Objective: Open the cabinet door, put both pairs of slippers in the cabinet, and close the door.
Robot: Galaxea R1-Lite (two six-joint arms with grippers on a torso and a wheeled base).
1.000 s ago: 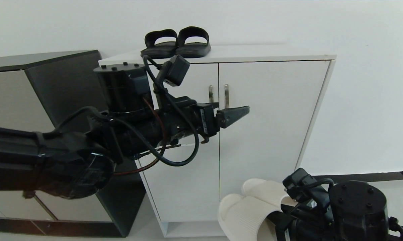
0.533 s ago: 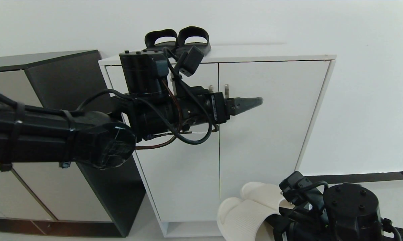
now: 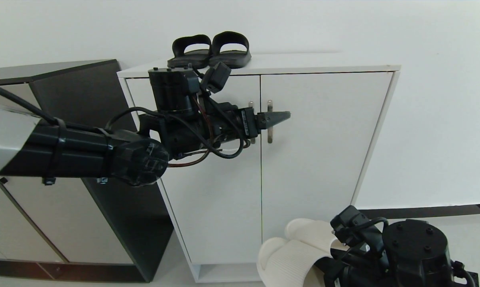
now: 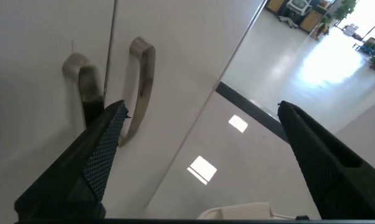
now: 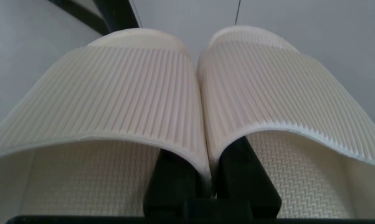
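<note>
We've pulled the left gripper [image 3: 279, 118] back to the right door handle [image 3: 269, 121], fingers [image 4: 94, 162] wide, cabinet [image 3: 323, 139] not yet open, right gripper [image 5: 206, 186] clamping the white slippers [image 3: 292, 255].

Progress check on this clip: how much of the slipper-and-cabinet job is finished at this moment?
Nothing is finished: both doors of the white cabinet are shut. In hand: the left gripper, open, is beside the metal bar handles, and the right gripper clamps the cream ribbed slippers low before the cabinet. Left: opening a door, stowing that pair and the black slide slippers lying on top, then closing.
</note>
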